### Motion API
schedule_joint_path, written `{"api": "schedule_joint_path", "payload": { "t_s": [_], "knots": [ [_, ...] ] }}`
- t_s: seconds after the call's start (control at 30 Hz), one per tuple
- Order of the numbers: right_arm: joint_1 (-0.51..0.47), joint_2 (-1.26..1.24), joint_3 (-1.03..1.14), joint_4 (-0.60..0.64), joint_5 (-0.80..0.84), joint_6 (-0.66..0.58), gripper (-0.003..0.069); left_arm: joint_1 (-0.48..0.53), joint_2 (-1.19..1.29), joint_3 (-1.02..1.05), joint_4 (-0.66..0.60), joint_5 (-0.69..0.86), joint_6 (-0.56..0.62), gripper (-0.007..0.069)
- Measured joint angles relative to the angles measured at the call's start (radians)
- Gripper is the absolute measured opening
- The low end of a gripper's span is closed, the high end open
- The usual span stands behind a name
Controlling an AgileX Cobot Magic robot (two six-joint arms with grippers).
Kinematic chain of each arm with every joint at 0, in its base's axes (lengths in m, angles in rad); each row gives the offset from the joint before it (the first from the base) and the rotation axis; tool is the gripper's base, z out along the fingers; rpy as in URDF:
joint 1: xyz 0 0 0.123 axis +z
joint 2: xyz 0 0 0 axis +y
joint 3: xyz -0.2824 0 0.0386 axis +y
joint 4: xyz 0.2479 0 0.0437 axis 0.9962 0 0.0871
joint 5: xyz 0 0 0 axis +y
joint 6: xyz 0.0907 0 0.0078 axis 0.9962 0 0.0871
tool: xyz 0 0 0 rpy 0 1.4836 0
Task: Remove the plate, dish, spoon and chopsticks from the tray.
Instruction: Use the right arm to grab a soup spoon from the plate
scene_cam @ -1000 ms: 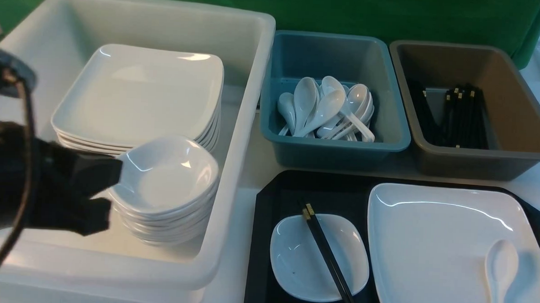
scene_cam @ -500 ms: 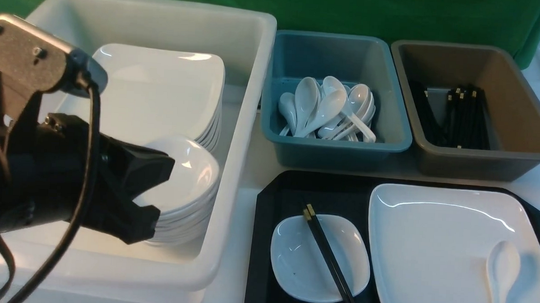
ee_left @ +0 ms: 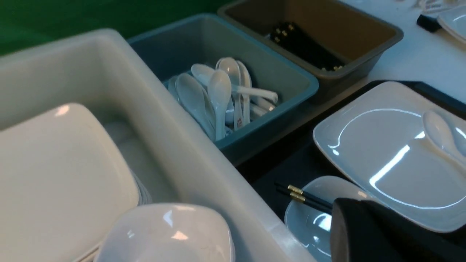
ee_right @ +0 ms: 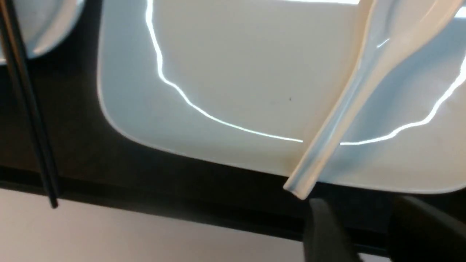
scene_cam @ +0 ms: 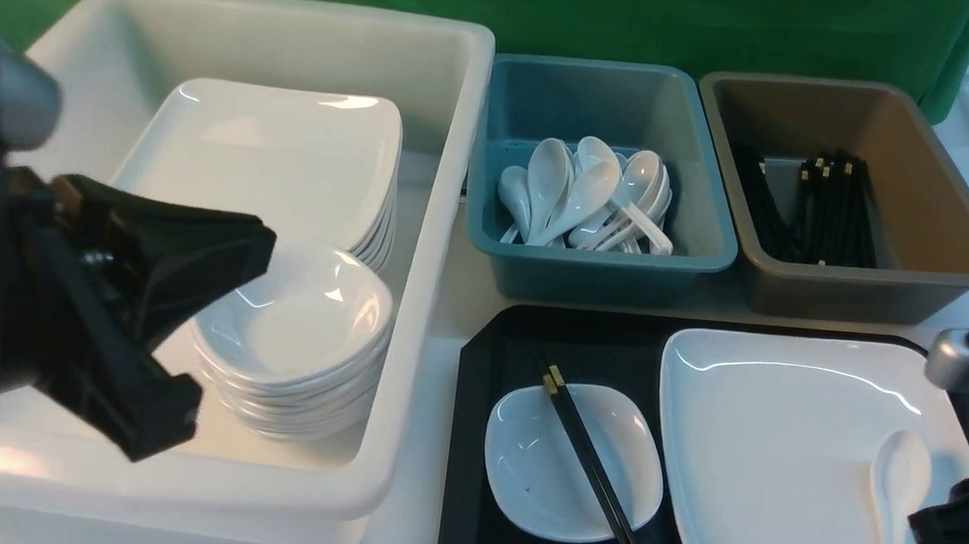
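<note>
Step, as I read it: spoon pickup by the right arm. Nothing is cleared yet: plate (scene_cam: pixel 771 448), dish (scene_cam: pixel 537 479), spoon (scene_cam: pixel 901 478) and chopsticks (scene_cam: pixel 594 473) are all on the tray (scene_cam: pixel 514 339).

The spoon lies on the right part of the plate, bowl at the far end, handle pointing back at the robot. Its long axis runs near-to-far, slightly slanted. In the right wrist view the handle end pokes past the plate's near rim, over the tray. The right hand (ee_right: pixel 360 218) sits just short of that end, fingers (ee_right: pixel 322 233) moderately apart with nothing between them. The handle tip is beside one finger, not centred in the gap. So it likely needs a small sideways shift, then a move forward along the handle. In the front view this hand is low at the tray's near right corner, just right of the handle.

The left hand (ee_left: pixel 349 222) hangs by the white tub (scene_cam: pixel 446 221), well apart from the spoon; the right arm is clearly nearer. The front view is too close and blurred to read this hand. Its wrist view shows one dark mass, so it is probably closed, and empty.

The chopsticks lie diagonally across the dish, gold ends far-left. The teal bin (scene_cam: pixel 598 281) beyond the tray is the likely drop spot. Risk: the glossy handle slipping in the pinch.
</note>
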Motion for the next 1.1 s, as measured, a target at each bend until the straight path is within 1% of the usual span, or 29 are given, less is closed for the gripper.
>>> {"api": "schedule_joint_path", "payload": {
  "t_s": [0.03,0.13,0.2,0.33,0.37,0.63,0.7,0.8,0.83,0.87,0.9,0.97,1.1],
  "knots": [
    [0.000,0.035,0.000,-0.006,-0.020,0.017,0.0358,0.000,-0.027,0.000,-0.001,0.001,0.003,0.0006],
    [-0.003,0.085,0.000,-0.010,-0.068,0.067,0.0419,0.000,-0.060,0.000,-0.001,0.005,0.006,0.0006],
    [-0.006,0.131,-0.001,-0.015,-0.115,0.115,0.0442,0.000,-0.076,0.000,-0.005,0.022,0.006,0.0006],
    [-0.008,0.193,-0.005,-0.022,-0.144,0.149,0.0448,0.000,-0.077,0.000,-0.005,0.043,0.006,0.0006],
    [-0.011,0.244,-0.007,-0.028,-0.160,0.171,0.0449,0.000,-0.077,0.000,-0.005,0.054,0.008,0.0006],
    [-0.030,0.372,-0.007,-0.034,-0.204,0.194,0.0450,0.000,-0.078,0.001,-0.008,0.078,0.007,0.0006],
    [-0.030,0.388,-0.007,-0.034,-0.211,0.195,0.0435,0.000,-0.078,0.001,-0.008,0.078,0.007,0.0006],
    [-0.030,0.395,-0.007,-0.034,-0.216,0.174,0.0370,0.000,-0.078,0.001,-0.008,0.078,0.007,0.0006],
    [-0.030,0.397,-0.007,-0.034,-0.219,0.165,0.0318,0.000,-0.078,0.001,-0.008,0.078,0.007,0.0006],
    [-0.030,0.396,-0.007,-0.034,-0.219,0.165,0.0318,0.000,-0.078,0.001,-0.008,0.078,0.007,0.0006],
    [-0.031,0.396,-0.007,-0.034,-0.222,0.158,0.0260,0.000,-0.078,0.001,-0.008,0.078,0.007,0.0006],
    [-0.036,0.397,-0.008,-0.034,-0.223,0.149,0.0213,0.000,-0.078,0.002,-0.008,0.078,0.007,0.0006],
    [-0.041,0.398,-0.008,-0.044,-0.225,0.140,0.0209,0.000,-0.078,0.002,-0.008,0.078,0.007,0.0006]
  ]
}}
